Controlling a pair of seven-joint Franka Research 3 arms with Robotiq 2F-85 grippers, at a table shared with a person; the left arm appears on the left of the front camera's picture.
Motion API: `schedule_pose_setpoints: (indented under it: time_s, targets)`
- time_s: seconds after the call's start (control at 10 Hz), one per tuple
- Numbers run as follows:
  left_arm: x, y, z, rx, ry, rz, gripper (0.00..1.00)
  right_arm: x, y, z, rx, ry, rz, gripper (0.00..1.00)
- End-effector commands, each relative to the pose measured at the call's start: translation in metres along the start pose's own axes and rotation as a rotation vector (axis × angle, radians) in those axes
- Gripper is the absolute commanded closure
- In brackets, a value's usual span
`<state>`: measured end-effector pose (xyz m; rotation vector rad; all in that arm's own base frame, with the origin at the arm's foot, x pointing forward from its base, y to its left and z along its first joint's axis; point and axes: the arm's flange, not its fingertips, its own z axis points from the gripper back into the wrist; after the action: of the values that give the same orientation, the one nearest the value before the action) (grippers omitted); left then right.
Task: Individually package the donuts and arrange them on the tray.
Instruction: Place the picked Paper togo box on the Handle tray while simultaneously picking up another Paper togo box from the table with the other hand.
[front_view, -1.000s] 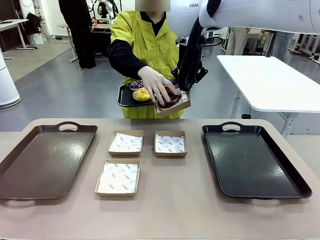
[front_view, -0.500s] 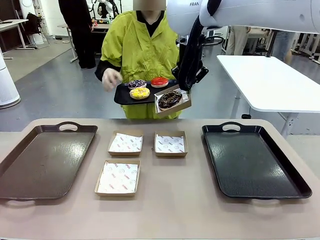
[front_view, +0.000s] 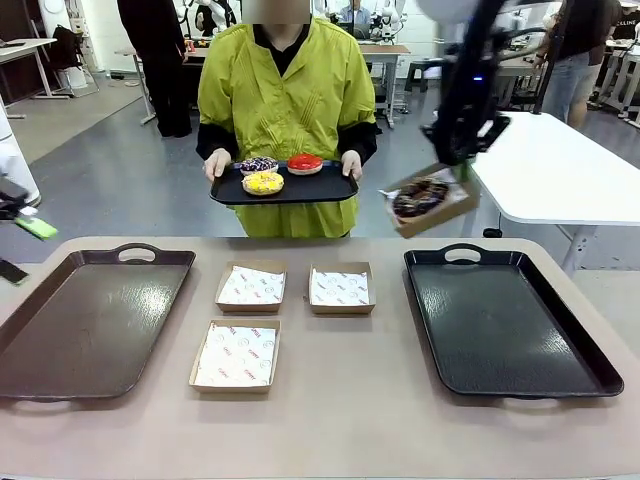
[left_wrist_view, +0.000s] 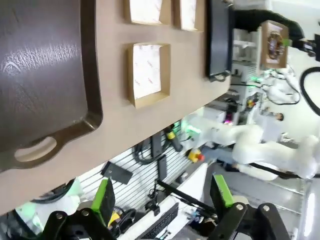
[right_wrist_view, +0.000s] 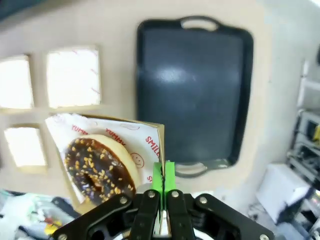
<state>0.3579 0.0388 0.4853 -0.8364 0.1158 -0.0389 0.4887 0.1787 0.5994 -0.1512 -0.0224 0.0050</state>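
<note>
1. The right hand (right_wrist_view: 162, 181) is clamped shut on the rim of a shallow brown cardboard box lined with printed white paper (front_view: 447, 212). Pinching the edge keeps the fingers off the contents.
2. The dark chocolate ring donut with sprinkles (front_view: 420, 197) sits inside that box. The box is airborne and tilted, over the far-left corner of the black rectangular tray (front_view: 510, 330).
3. Likely step: carrying the first packaged donut to the black tray. None is set down yet, so the task is early.
4. The left hand (left_wrist_view: 162, 197) has its pads spread wide with nothing between them. It hangs off the left side of the bench (front_view: 350, 420), beside the brown rectangular tray (front_view: 90, 330), and is moving in toward that tray.
5. At the far side the person's hands (front_view: 352, 163) hold a small black serving tray (front_view: 325, 188) level. It carries the yellow-iced donut (front_view: 263, 182), the glossy red donut (front_view: 305, 162) and the purple-dark donut (front_view: 258, 164), probably ready for the next boxes.
6. Three empty paper-lined boxes (front_view: 237, 354) lie on the bench between the two big trays, one per remaining donut.
7. Risk: the one-edge grip and the tilt could let the donut slide if the box is set down fast.
</note>
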Motion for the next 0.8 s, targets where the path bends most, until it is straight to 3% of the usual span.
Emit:
schedule_pose_setpoints:
  time_s: [0.0,0.1,0.4,0.7]
  targets:
    - [0.019,-0.027,-0.037,0.188,0.057,0.051,0.00,-0.031,-0.040,-0.027,0.019,-0.036,0.015,0.99]
    - [0.027,-0.037,-0.064,0.276,0.062,0.081,0.00,-0.039,-0.057,-0.041,0.013,-0.039,0.031,0.99]
    - [0.051,-0.059,-0.142,0.530,0.041,0.096,0.00,-0.038,-0.087,-0.092,0.153,-0.129,0.044,0.99]
    - [0.065,-0.059,-0.201,0.653,0.011,0.082,0.00,-0.032,-0.104,-0.141,0.232,-0.074,-0.030,0.99]
